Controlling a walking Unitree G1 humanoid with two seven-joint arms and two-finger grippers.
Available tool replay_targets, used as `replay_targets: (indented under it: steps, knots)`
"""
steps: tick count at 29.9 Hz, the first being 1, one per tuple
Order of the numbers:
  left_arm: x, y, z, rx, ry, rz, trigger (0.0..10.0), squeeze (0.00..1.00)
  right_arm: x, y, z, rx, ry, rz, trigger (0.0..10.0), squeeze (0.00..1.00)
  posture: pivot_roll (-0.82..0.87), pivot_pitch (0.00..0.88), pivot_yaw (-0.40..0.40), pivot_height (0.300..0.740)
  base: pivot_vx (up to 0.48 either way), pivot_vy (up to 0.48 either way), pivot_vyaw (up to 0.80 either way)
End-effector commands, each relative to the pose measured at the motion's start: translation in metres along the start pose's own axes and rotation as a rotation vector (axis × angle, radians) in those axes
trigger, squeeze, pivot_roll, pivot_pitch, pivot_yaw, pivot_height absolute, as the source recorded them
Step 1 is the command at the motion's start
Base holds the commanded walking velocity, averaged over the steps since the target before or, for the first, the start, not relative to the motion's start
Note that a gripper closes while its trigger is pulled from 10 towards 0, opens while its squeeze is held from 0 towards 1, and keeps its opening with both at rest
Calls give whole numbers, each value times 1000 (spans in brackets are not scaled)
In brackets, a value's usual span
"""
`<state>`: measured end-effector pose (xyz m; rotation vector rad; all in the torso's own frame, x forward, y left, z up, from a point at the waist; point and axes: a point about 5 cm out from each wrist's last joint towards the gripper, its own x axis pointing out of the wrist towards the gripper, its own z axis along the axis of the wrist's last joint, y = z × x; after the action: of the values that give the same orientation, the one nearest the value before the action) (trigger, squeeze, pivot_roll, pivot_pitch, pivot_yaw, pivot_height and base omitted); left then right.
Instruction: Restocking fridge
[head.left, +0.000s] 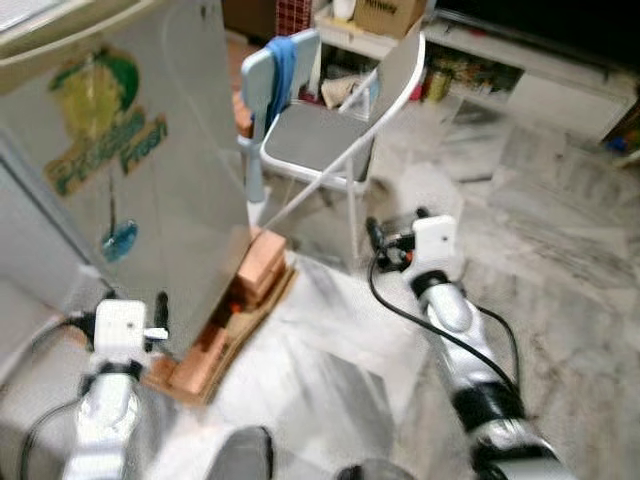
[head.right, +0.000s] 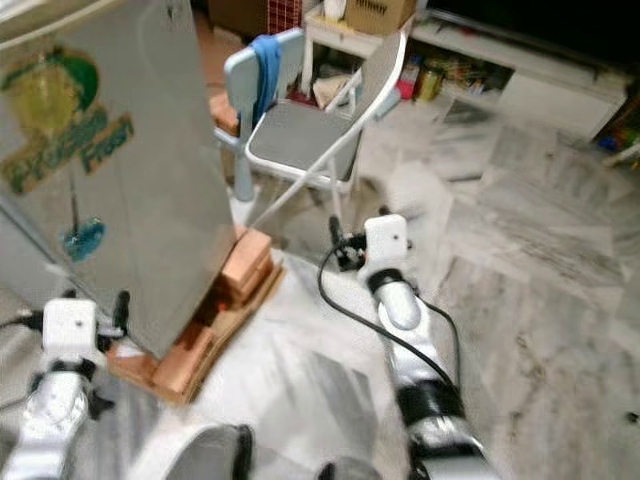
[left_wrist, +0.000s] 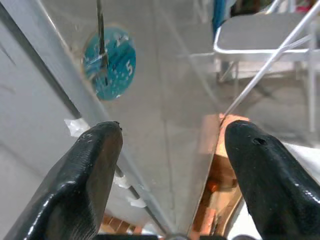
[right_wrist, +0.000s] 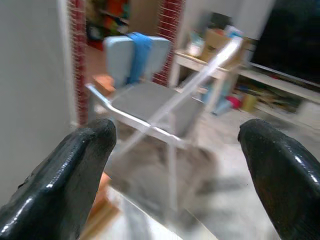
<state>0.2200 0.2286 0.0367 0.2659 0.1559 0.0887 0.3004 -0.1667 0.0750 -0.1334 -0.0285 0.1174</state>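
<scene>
A grey fridge (head.left: 160, 170) with a green and yellow sticker (head.left: 100, 120) stands at the left, raised on orange bricks (head.left: 260, 265) and a wooden board (head.left: 240, 335). My left gripper (head.left: 152, 312) is low beside the fridge's near corner. Its fingers (left_wrist: 97, 170) are open and empty, facing the grey panel and a round blue sticker (left_wrist: 110, 62). My right gripper (head.left: 385, 245) hangs over the floor in the middle. It is open (right_wrist: 175, 135) with nothing in it and points toward a folding chair (right_wrist: 150, 102).
The grey folding chair (head.left: 315, 140), beside a light-blue chair with a blue cloth (head.left: 283, 65) over its back, stands just right of the fridge. Low white shelves (head.left: 520, 75) with clutter and a cardboard box (head.left: 385, 15) line the back. Pale marble floor (head.left: 560, 260) spreads to the right.
</scene>
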Motion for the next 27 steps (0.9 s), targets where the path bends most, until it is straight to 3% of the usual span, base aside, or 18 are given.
replay_targets:
  steps: [1, 5, 10, 15, 27]
  knots:
    - [3, 6, 5, 15, -15, -7, 10000, 0, 0, -4, 7, -10, -38, -32, 10000, 0, 97, 50, 23, 740, 0, 0, 0]
    - [14, -7, 13, 9, -33, -74, 10000, 0, -17, -12, -2, -43, 2, -98, 10000, 0, 66, 46, 50, 740, 0, 0, 0]
    - [10, -15, 13, -10, -30, -86, 10000, 0, -27, -8, -2, -31, -18, -64, 10000, 0, 66, 48, 37, 740, 0, 0, 0]
    - [3, -16, 9, -39, -9, -68, 10000, 0, -24, -1, -1, -19, -23, -7, 10000, 0, 91, 57, 6, 740, 0, 49, 0]
    - [-7, -15, 2, -37, 25, -59, 10000, 0, -15, 10, 6, -31, -22, 51, 10000, 0, 109, 63, -19, 740, 0, 467, 0]
